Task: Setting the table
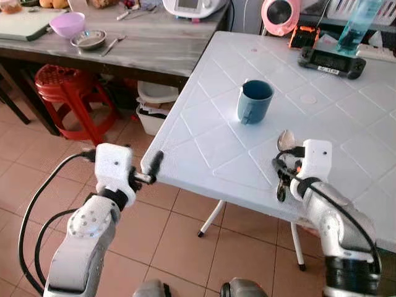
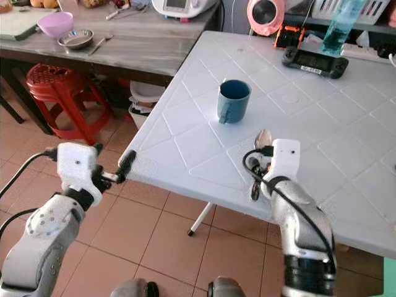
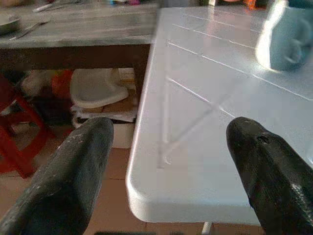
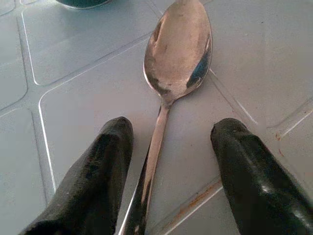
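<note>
Spoon and mug on white bench

Metal spoon lies flat near the bench front edge, bowl facing up and pointing past the mug, handle running back between the parted right end effector fingers. Blue mug stands upright just beyond, handle facing the front edge.

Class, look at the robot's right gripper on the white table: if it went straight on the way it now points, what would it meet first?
Most likely the spoon: the right gripper stands open astride its handle, pointing toward the bowl. Beyond that stands the blue mug, though depth is hard to judge.
</note>
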{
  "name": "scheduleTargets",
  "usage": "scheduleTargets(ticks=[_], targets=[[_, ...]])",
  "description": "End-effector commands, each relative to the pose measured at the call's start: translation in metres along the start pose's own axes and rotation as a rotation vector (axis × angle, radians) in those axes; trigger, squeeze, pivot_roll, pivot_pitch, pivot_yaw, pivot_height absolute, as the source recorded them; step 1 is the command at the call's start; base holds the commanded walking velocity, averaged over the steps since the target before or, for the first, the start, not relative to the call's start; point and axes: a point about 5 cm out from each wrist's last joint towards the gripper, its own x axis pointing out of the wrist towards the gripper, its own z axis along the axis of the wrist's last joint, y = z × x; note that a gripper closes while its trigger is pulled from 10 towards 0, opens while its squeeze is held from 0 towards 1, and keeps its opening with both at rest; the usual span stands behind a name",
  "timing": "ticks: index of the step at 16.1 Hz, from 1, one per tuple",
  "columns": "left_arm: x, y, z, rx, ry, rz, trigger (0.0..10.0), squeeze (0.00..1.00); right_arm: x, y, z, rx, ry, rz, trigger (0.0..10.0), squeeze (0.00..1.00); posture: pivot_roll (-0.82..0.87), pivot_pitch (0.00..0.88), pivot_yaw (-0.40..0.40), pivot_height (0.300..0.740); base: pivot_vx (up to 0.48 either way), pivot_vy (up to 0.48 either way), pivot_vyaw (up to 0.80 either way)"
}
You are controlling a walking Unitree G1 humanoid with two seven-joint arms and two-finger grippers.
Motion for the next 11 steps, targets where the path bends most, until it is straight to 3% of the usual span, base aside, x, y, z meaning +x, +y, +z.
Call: scheduleTargets(ticks=[1, 4, 11], targets=[[-0.003, -0.007, 0.004, 0.038, -0.023, -0.041, 10.0, 0.0, 0.005, 0.002, -0.013, 0.008, 0.079, 0.036, 0.0, 0.0, 0.01, 0.067, 0.035, 0.74, 0.0, 0.0, 0.0], [-0.002, -0.004, 0.001, -0.002, -0.004, -0.011, 10.0, 0.0, 0.008, 0.0, -0.018, 0.038, 0.116, 0.055, 0.0, 0.0, 0.01, 0.064, 0.031, 0.74, 0.0, 0.0, 0.0], [0.0, -0.003, 0.0, -0.001, -0.004, -0.012, 10.0, 0.0, 0.008, -0.006, -0.026, 0.133, 0.149, 0.013, 0.0, 0.0, 0.01, 0.057, 0.031, 0.74, 0.0, 0.0, 0.0]])
